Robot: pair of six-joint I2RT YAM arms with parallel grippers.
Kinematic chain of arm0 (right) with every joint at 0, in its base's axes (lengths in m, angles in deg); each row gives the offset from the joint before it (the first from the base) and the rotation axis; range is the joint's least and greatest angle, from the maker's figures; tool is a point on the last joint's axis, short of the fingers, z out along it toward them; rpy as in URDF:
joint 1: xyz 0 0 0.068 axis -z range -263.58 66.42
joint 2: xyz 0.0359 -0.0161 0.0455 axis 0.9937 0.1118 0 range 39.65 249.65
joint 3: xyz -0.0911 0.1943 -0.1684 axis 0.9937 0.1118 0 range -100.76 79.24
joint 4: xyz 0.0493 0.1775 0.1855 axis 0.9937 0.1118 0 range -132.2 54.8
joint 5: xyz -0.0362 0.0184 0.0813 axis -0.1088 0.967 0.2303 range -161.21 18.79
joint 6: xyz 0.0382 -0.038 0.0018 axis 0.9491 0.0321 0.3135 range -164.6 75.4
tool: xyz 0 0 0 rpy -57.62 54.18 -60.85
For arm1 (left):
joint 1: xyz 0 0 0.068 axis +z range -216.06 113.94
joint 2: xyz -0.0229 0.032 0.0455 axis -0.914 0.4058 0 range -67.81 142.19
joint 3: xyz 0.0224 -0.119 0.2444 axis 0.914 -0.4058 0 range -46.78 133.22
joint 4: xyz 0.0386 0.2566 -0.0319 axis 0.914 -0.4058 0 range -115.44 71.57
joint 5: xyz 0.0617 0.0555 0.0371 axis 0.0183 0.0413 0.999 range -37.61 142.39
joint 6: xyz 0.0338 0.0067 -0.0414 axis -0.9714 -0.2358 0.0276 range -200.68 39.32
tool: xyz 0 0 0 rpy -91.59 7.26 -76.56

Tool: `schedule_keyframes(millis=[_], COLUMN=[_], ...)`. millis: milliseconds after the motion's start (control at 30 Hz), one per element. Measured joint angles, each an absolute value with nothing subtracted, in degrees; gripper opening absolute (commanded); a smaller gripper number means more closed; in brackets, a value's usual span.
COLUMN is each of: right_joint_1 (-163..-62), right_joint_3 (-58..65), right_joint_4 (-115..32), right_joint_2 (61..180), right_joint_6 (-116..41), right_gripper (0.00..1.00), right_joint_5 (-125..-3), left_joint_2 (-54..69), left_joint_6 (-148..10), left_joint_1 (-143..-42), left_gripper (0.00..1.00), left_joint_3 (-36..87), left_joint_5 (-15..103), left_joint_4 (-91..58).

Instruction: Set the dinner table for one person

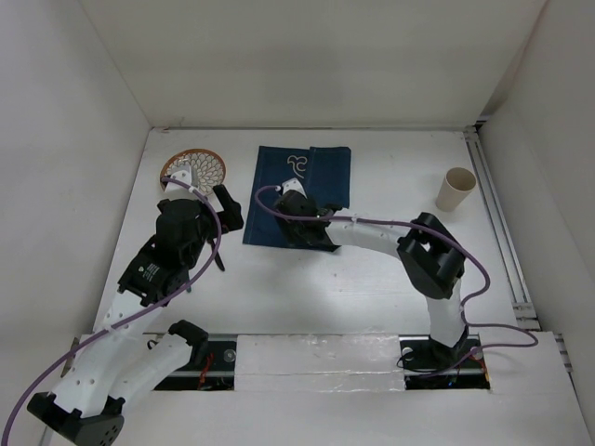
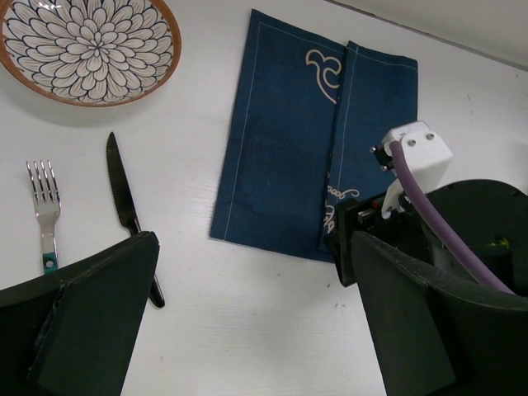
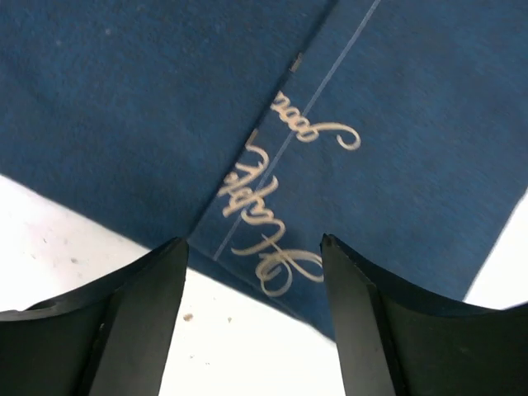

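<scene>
The dinner table [image 1: 372, 279] is a plain white surface. On it lies a navy placemat [image 1: 302, 186] with white drawings, its right strip folded over along a seam [image 2: 342, 140]. My right gripper [image 1: 311, 240] hangs open just over the placemat's near edge [image 3: 272, 285], with nothing between its fingers [image 3: 140, 313]. My left gripper [image 1: 226, 223] is wide open above bare table, left of the placemat, its fingers [image 2: 91, 322] empty. A patterned plate [image 2: 87, 45], a fork [image 2: 45, 210] and a knife [image 2: 125, 202] lie to its left.
A beige cup [image 1: 456, 190] stands at the far right. The plate [image 1: 192, 170] sits near the far-left corner. White walls enclose the table on three sides. The right arm reaches across the middle of the table.
</scene>
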State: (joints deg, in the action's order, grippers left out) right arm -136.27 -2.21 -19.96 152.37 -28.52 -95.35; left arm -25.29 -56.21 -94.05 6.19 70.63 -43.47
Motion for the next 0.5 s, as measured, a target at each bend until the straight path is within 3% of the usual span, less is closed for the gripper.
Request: schedule_keyframes(millis=[200, 500], right_joint_1=[-135.4, -135.2], right_joint_3=[-5.4, -8.5], right_joint_4=[-19.4, -19.3], right_joint_2=[154.9, 159.9], right_joint_6=[-28.1, -27.8], right_gripper=[0.65, 0.49], right_joint_5=[-93.6, -92.2], left_joint_2=[-25.3, -25.5], left_joint_6=[-56.2, -56.2], left_joint_1=[-94.0, -94.0], left_gripper=[1.00, 1.00], left_joint_3=[6.2, 6.2], left_joint_5=[70.6, 70.6], left_joint_4=[-43.5, -43.5])
